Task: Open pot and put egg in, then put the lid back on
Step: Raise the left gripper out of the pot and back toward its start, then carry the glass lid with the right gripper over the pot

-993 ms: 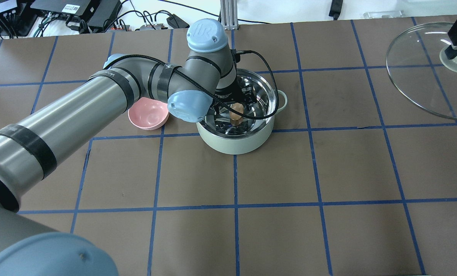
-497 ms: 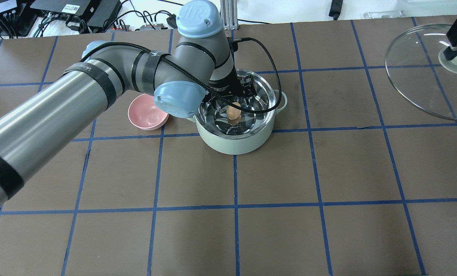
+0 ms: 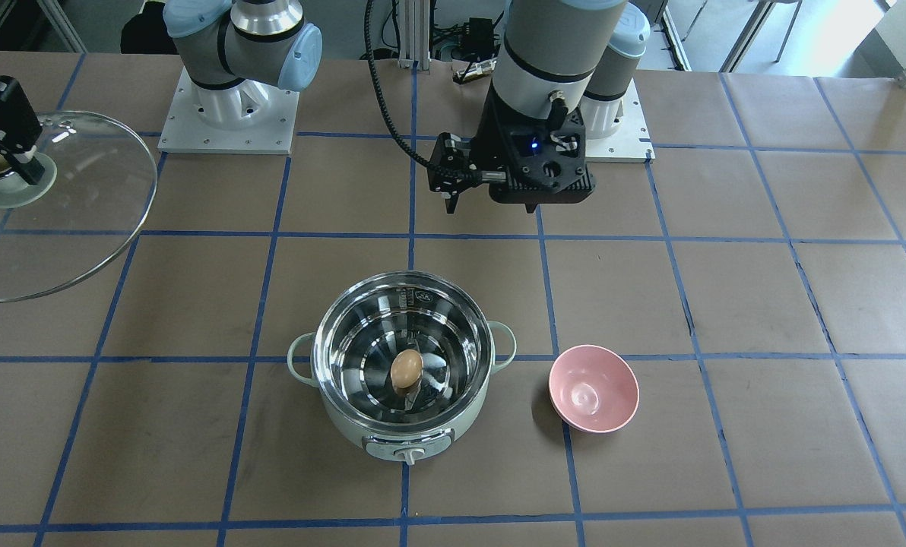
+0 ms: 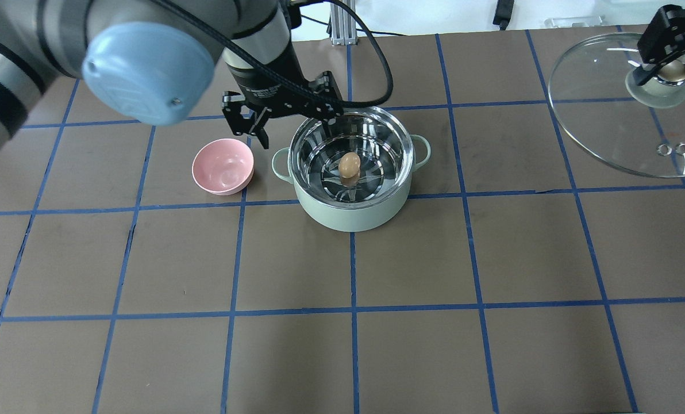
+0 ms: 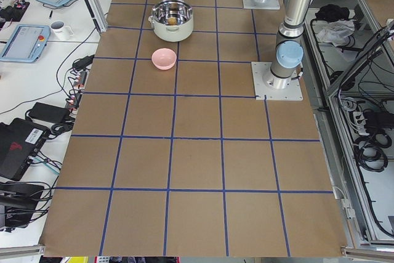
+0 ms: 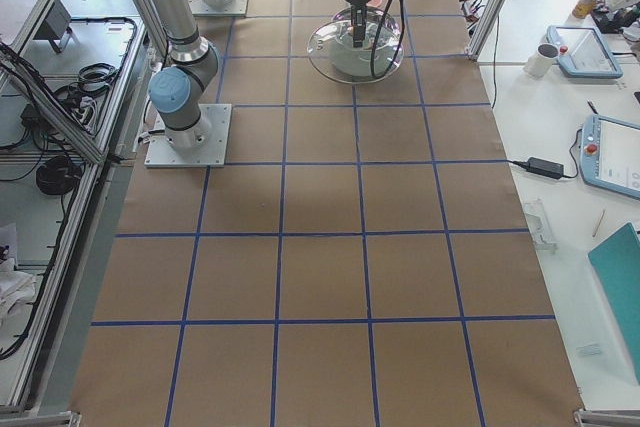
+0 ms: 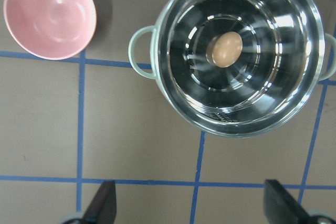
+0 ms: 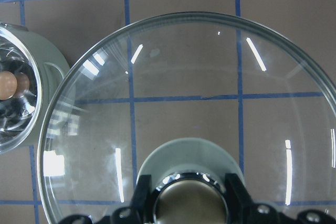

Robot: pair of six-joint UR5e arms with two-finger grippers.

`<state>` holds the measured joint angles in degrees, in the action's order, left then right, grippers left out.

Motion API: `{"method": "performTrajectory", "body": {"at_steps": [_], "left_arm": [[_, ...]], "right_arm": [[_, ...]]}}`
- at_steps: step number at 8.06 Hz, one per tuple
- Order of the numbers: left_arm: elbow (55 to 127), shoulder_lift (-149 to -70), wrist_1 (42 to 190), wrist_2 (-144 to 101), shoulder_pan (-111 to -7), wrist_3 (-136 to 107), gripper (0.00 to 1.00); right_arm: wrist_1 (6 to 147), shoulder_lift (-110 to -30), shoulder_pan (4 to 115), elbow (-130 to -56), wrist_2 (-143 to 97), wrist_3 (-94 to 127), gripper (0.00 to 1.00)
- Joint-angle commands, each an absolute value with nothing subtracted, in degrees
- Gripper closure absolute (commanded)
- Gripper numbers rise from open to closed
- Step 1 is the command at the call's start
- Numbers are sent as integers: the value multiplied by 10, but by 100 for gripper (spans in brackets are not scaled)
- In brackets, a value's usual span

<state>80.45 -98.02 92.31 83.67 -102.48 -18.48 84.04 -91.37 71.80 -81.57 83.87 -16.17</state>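
Egg (image 4: 349, 165) sits dead centre on the steel floor of the pot (image 4: 351, 217), which stands uncovered on the counter (image 4: 434, 345). Overhead, the pink bowl (image 4: 222, 165) is at its nine o'clock. The left end effector (image 7: 192, 203) hangs spread and empty at eleven, fingertips cropped in its wrist view. Out at two o'clock, the right end effector (image 8: 189, 195) clamps the knob (image 4: 673, 72), mostly hidden, of the lid (image 4: 595, 115), whose rim runs off frame.

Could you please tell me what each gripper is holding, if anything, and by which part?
The right gripper holds the lid by its knob; the left gripper is open and holds nothing.
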Motion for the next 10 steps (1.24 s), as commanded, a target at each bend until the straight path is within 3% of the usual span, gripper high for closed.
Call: {"method": "performTrajectory", "body": {"at_steps": [1,3,10], "left_arm": [[793,-955,975,843,-930,-54,0],[795,-954,984,862,-882,24,0],[796,-954,973,947,-904,20,0]], "right_arm": [[909,-878,806,-816,839,-54,100],[984,-830,892,-816,850,54,100],[1140,-716,1059,-837,877,284,100]]}}
